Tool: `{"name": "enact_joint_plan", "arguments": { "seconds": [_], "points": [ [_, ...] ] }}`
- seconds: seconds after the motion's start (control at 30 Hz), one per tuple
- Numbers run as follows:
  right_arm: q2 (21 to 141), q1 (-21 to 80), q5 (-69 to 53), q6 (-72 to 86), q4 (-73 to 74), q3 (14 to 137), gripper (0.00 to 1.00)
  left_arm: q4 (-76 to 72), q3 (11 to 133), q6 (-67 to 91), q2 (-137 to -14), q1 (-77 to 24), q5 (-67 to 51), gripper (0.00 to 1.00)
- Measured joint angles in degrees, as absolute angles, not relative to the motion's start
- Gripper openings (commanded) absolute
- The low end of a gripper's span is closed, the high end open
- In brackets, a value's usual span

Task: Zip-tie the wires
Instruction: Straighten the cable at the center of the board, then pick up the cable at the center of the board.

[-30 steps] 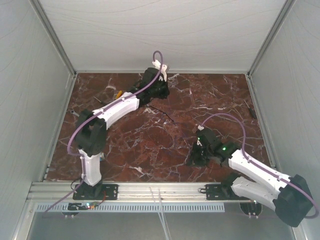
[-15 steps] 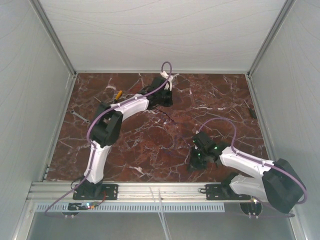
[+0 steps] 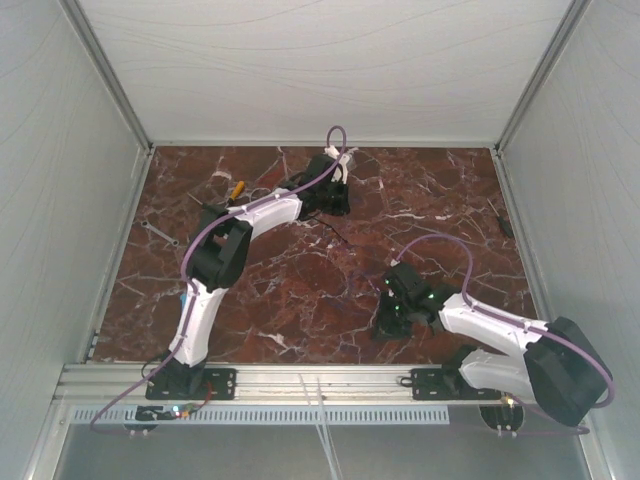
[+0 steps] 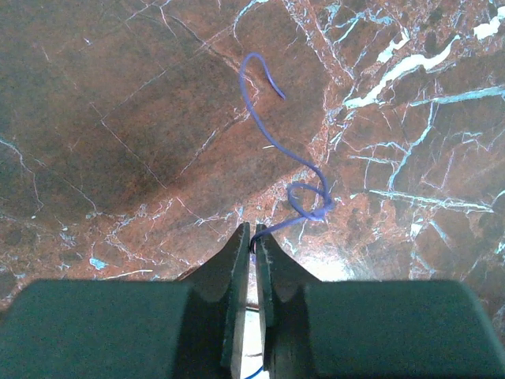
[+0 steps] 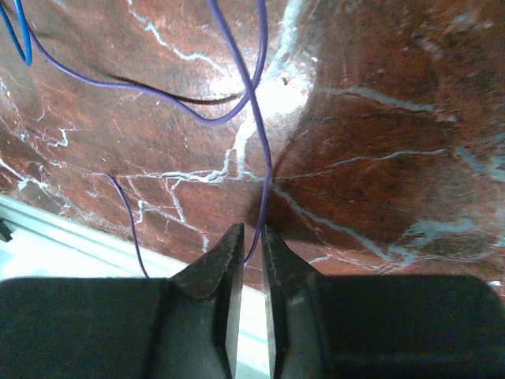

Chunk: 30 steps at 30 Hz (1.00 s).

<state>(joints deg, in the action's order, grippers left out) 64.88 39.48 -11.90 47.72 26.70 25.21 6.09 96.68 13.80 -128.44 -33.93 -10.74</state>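
Worktop (image 3: 300, 290) unchanged. My left arm (image 3: 265, 210) still reaches toward the far edge, and the right arm (image 3: 490, 325) is still at the right. Left jaws pinch a purple wire (image 4: 304, 197) at far centre. Right jaws stand a crack apart round a strand, and I cannot tell if they grip. No tie on yet.

Even overhead light, glare on marble (image 5: 276, 99) (wrist views), soft shadows

A red-brown marble table (image 3: 300, 290) veined white sits boxed by pale grey walls (image 3: 60, 200).
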Motion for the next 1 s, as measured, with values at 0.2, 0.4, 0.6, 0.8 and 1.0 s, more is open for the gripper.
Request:
{"name": "enact_joint_plan", "arguments": {
  "seconds": [0.2,0.4,0.6,0.8,1.0],
  "points": [
    [61.6,39.5,-10.2,47.6,28.2,25.2,0.26,6.5,96.8,14.0,-128.5,-34.0,-11.2,0.38],
    [56.3,39.5,-7.7,47.5,31.2,25.4,0.38,7.1,97.3,13.6,-128.2,-34.2,-11.1,0.54],
    [52.3,39.5,-5.4,47.3,35.1,27.2,0.59,8.3,97.3,12.4,-125.9,-34.4,-10.1,0.83],
    [48.5,39.5,-3.4,46.8,37.9,30.5,0.84,9.9,97.3,10.9,-120.5,-34.4,-7.7,1.00],
    [45.9,39.5,-0.2,44.6,40.4,36.9,0.95,12.2,97.3,7.5,-113.1,-34.5,-1.8,1.00]
  ]
}}
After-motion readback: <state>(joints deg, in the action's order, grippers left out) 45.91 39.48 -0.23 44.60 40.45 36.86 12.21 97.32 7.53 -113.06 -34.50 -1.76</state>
